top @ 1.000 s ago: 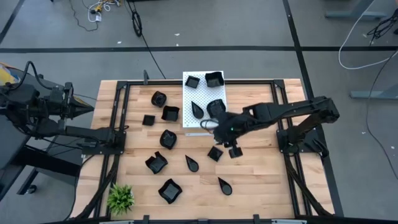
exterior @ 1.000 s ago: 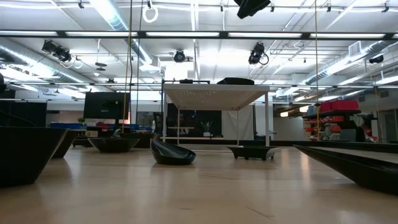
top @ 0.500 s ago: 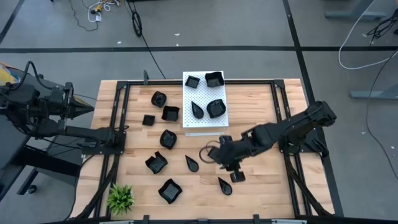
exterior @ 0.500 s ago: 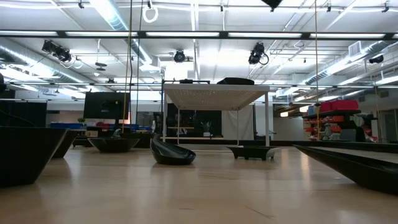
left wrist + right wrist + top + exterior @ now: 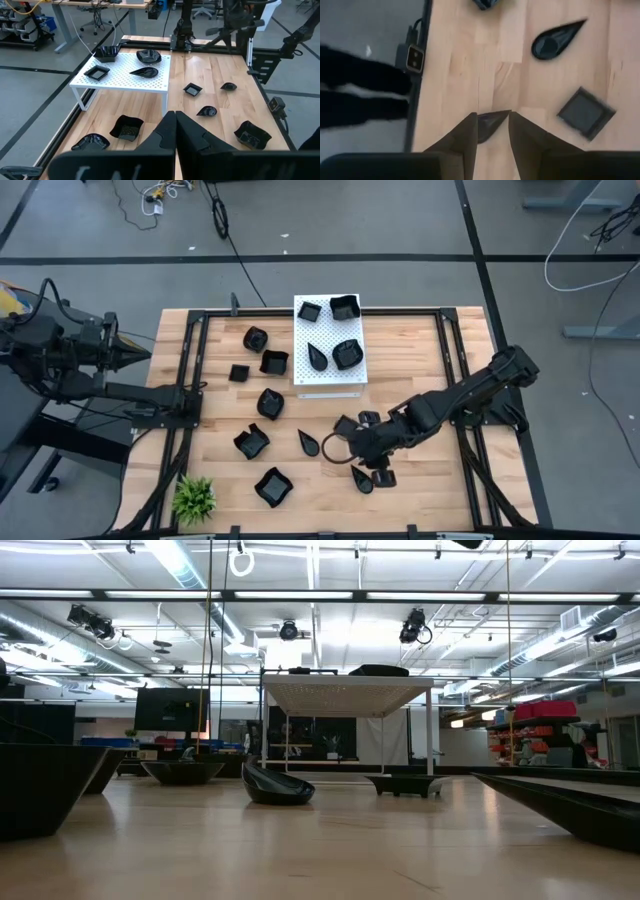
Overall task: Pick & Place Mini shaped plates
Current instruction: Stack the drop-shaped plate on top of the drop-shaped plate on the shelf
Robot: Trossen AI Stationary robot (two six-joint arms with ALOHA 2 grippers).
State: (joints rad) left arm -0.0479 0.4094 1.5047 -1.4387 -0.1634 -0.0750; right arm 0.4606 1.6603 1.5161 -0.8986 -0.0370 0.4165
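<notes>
Several small glossy black plates lie scattered on the wooden table, among them a square one (image 5: pixel 344 425) and a teardrop (image 5: pixel 309 443). A few more sit on the white perforated board (image 5: pixel 328 375). My right gripper (image 5: pixel 490 131) is open, well above the table's near side. Its fingers are high above a small teardrop plate (image 5: pixel 490 124), which lies flat on the wood (image 5: pixel 359 481). They do not touch it. My left gripper (image 5: pixel 175 125) is shut and waits beyond the table's left edge (image 5: pixel 125 352).
A small green plant (image 5: pixel 195 498) stands at the near left corner. Another teardrop plate (image 5: pixel 557 40) and a square plate (image 5: pixel 584 114) lie below my right gripper. The table's black frame rail (image 5: pixel 455 370) runs along the right side. Bare wood lies right of the gripper.
My right gripper has moved from just off the white board's near edge toward the table's near edge. It passed the square plate and came down over the teardrop plate. No plate has moved.
</notes>
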